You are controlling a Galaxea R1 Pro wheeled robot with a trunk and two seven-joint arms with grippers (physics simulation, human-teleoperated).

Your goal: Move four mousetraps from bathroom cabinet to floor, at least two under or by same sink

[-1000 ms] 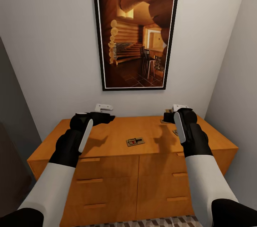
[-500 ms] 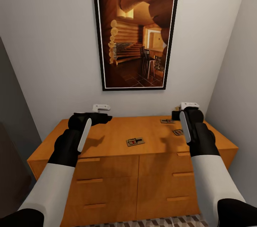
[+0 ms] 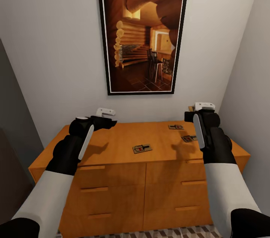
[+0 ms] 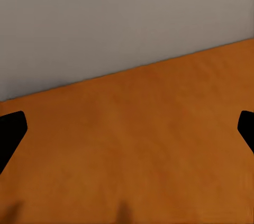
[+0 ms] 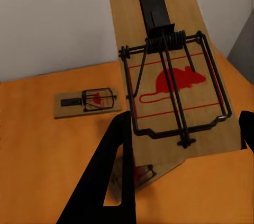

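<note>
Since the earlier frames the right gripper [image 5: 180, 144] has risen and shifted toward the robot's right, carrying a mousetrap [image 5: 172, 81] pinched between its jaws, clear of the cabinet [image 3: 112, 144]. Three mousetraps lie on the cabinet top: two [image 3: 176, 127] [image 3: 188, 138] just below and inboard of these jaws, one [image 3: 142, 148] midway between both grippers. The left gripper [image 3: 106, 112] hovers, jaws spread, empty, over the bare top

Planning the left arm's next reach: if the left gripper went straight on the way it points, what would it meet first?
Probably the bare top of the cabinet, with the wall behind it; left gripper is open and empty.
</note>
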